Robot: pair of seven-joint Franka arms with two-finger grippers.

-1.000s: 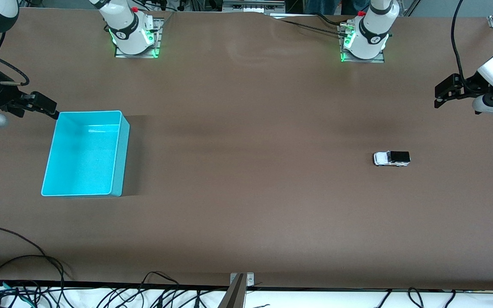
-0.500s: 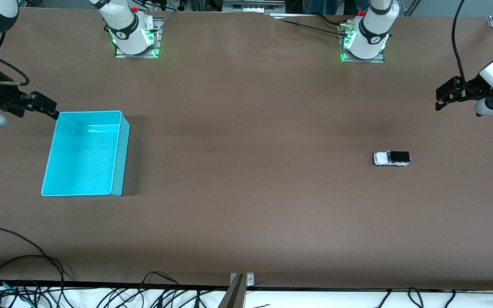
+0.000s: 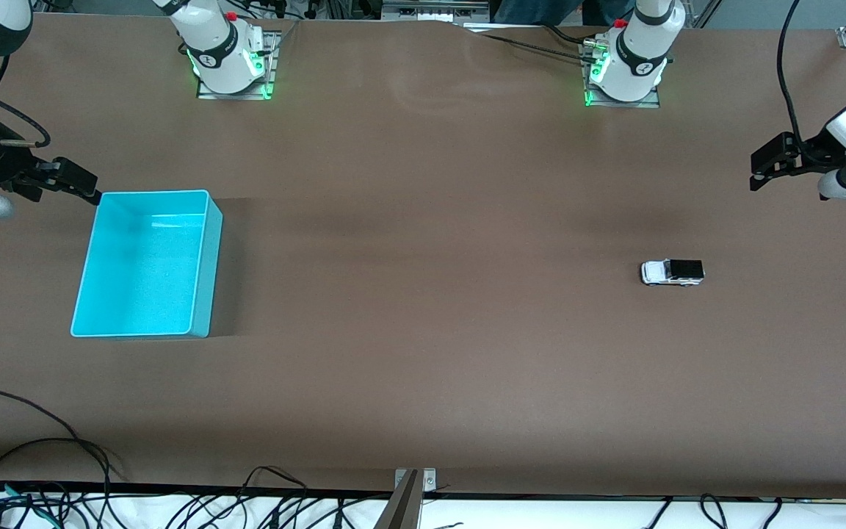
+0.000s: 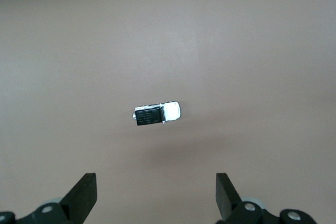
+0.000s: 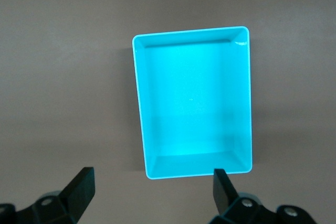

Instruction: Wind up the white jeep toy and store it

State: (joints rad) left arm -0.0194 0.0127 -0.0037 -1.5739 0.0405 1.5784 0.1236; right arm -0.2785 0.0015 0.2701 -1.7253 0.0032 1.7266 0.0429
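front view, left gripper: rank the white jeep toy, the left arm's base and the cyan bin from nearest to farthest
From the left gripper, open and up in the air at its own end of the table:
1. white jeep toy, on the table closest by.
2. left arm's base, at the table's top edge.
3. cyan bin, toward the right arm's end.

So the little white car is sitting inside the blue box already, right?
No. The little white car sits on the bare table, toward the left arm's end, well apart from the blue box. The front view shows it, and the right wrist view shows nothing in the box.
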